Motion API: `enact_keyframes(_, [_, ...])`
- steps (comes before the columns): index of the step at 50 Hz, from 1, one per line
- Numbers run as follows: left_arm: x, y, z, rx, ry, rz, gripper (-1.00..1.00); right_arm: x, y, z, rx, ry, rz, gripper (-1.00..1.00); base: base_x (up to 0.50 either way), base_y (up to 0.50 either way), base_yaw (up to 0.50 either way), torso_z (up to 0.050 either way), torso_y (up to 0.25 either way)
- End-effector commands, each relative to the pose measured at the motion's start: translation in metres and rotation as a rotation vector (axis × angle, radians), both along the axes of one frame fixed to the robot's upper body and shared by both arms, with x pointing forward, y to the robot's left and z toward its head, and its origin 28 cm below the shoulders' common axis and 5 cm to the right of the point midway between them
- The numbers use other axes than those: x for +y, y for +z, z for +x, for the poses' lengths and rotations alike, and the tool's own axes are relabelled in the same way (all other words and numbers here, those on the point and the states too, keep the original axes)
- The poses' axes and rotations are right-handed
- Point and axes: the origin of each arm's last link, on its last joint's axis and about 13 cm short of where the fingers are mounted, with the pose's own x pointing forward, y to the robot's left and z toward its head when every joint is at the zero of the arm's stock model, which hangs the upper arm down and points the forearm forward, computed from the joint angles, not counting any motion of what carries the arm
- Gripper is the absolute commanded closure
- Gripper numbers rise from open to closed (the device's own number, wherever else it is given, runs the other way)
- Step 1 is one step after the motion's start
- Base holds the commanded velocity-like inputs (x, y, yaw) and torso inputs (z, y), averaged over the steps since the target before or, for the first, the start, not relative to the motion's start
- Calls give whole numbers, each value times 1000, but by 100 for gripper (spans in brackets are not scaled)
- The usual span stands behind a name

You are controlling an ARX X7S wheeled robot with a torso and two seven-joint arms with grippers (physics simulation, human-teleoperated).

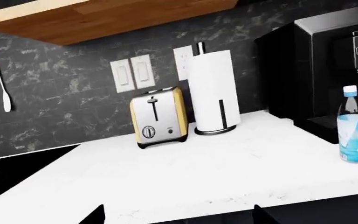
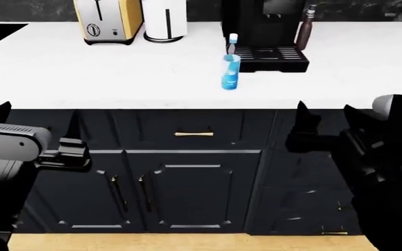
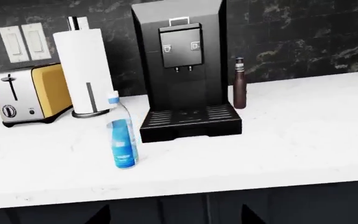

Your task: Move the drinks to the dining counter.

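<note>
Nothing of the job is done yet, as I judge it. Both drinks stand upright on the white marble worktop, not on the dining counter, which I cannot see in any view.

The water bottle sits at the upper middle of the head view, just in front of the left corner of the black coffee machine. The beer bottle stands at that machine's right side, further back, near the top edge of the frame.

My left gripper hangs at lower left and my right gripper at lower right, both below the worktop edge in front of the navy cabinets. Both hold nothing; their prongs look spread.

Left to do: reach up, grasp each bottle, carry both across.
</note>
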Motion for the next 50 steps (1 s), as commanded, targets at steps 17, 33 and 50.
enact_keyframes(17, [15, 38, -28, -72, 78, 89, -100, -1, 75, -13, -34, 29, -86, -100, 250, -500, 0, 0, 0])
enact_keyframes(33, [18, 45, -34, -86, 107, 104, -100, -1, 88, -17, -56, 25, -120, -100, 331, -496, 0, 0, 0])
enact_keyframes(50, [28, 50, -50, -107, 136, 52, -100, 1, 78, -13, -47, 34, -215, -100, 455, -339, 0, 0, 1])
